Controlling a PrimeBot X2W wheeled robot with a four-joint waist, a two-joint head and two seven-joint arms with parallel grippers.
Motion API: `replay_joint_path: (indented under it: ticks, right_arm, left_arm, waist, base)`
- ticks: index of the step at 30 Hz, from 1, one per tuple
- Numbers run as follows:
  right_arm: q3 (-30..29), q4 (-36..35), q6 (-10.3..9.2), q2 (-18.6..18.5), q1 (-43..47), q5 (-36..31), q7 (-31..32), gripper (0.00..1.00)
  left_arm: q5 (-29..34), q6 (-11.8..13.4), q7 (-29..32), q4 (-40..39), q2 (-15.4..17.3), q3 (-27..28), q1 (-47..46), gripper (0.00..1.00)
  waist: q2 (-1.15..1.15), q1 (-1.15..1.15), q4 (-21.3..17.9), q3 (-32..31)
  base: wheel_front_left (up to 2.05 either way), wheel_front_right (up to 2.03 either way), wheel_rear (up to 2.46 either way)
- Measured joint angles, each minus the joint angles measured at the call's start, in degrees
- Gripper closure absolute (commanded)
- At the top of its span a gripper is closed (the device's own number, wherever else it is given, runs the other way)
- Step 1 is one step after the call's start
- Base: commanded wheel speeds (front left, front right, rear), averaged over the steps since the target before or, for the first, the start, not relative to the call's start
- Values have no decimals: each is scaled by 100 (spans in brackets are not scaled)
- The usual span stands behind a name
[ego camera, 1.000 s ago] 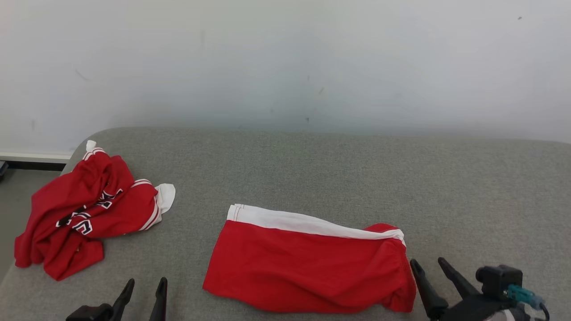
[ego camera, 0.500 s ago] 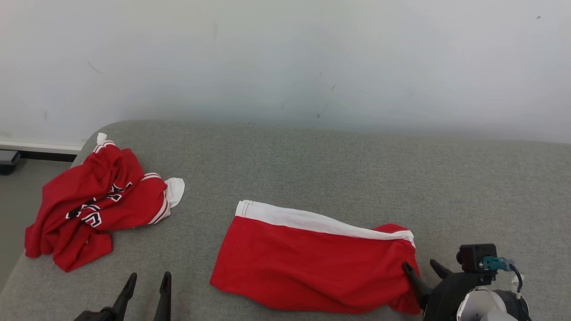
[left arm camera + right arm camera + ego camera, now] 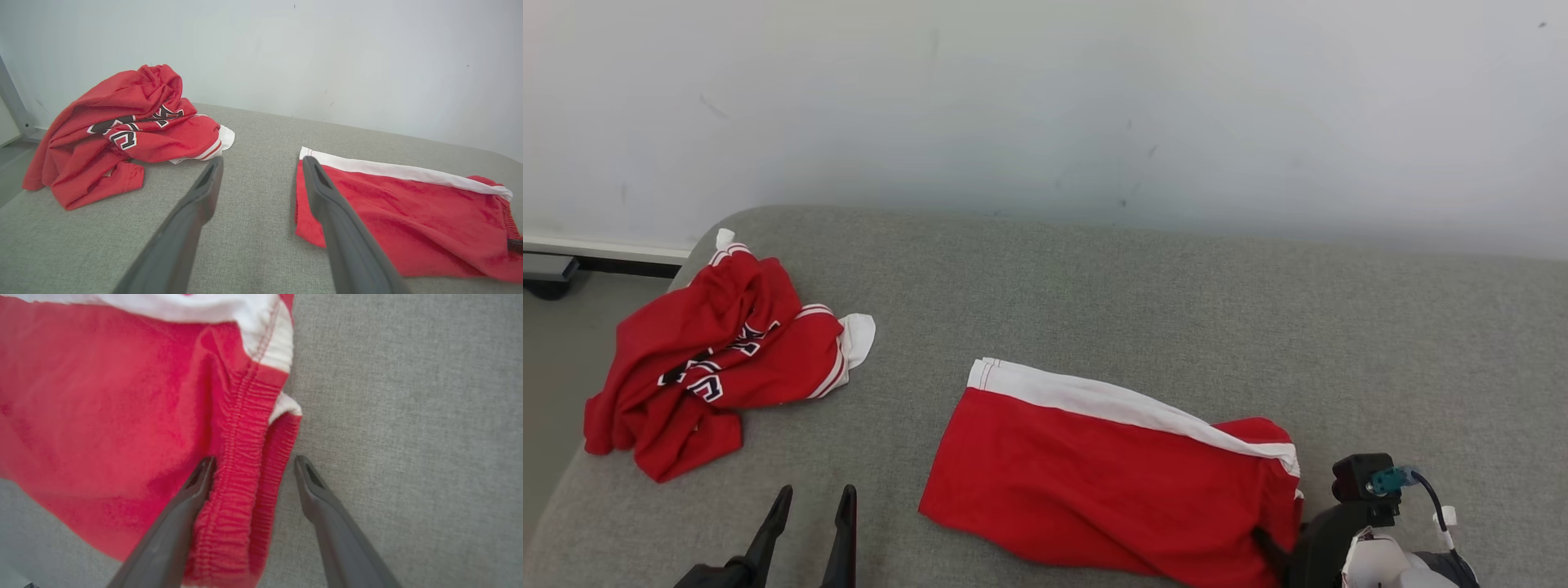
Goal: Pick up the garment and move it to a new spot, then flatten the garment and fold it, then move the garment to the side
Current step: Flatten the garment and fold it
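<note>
Seen from the head, red shorts (image 3: 1111, 474) with a white side stripe lie folded flat on the near middle of the grey cloth-covered worktop (image 3: 1094, 269), well apart from a crumpled red jersey (image 3: 719, 359) at its far left corner. The right hand (image 3: 1270, 545) sits low at the shorts' right end, one dark finger against the cloth. The left hand (image 3: 815, 494) hangs spread and empty over bare worktop, left of the shorts. From the left wrist, that hand's fingers point between the two garments, the jersey ahead to one side and the shorts' white-edged corner just beside the other fingertip. It looks parked clear so the other arm can work. From the right wrist, the right hand (image 3: 254, 460) is spread and grips nothing. One finger is over the red cloth and the other over the worktop, with the gathered elastic waistband (image 3: 241, 490) running between them. The straddle suggests a pinch on that thick band, probably to carry the folded shorts aside without spilling the fold.
</note>
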Motion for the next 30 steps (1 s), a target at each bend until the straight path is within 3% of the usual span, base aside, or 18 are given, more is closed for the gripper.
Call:
replay_joint_path:
  ticks: [3,4,6,7,8,21,30]
  right_arm:
    - [1,49,-1,31,-74,41,147,0]
    - [0,69,-1,38,-96,42,192,9]
    - [-2,98,-1,54,-112,57,258,54]
    - [-5,104,-1,59,-120,82,280,68]
    - [-11,110,-1,71,-122,113,281,100]
    - [-163,170,-1,74,-204,175,191,100]
    - [-449,230,-1,-360,-241,152,-64,100]
  left_arm:
    - [9,0,0,-13,-34,55,52,0]
    - [12,0,0,-14,-42,62,86,0]
    - [22,0,0,-13,-49,74,99,0]
    - [41,0,0,-14,-54,90,98,0]
    - [56,0,0,-14,-57,107,99,0]
    - [67,0,30,-36,-130,186,211,0]
    - [90,0,58,-70,-144,212,215,0]
  waist:
    - [0,0,19,14]
    - [0,0,20,13]
    - [0,0,21,11]
    - [0,0,21,9]
    - [0,0,20,7]
    - [0,0,-83,-9]
    - [0,0,-219,-8]
  base:
    - [0,0,0]
    - [0,0,0]
    - [0,0,0]
    - [0,0,0]
    - [0,0,0]
    - [0,0,0]
    - [0,0,0]
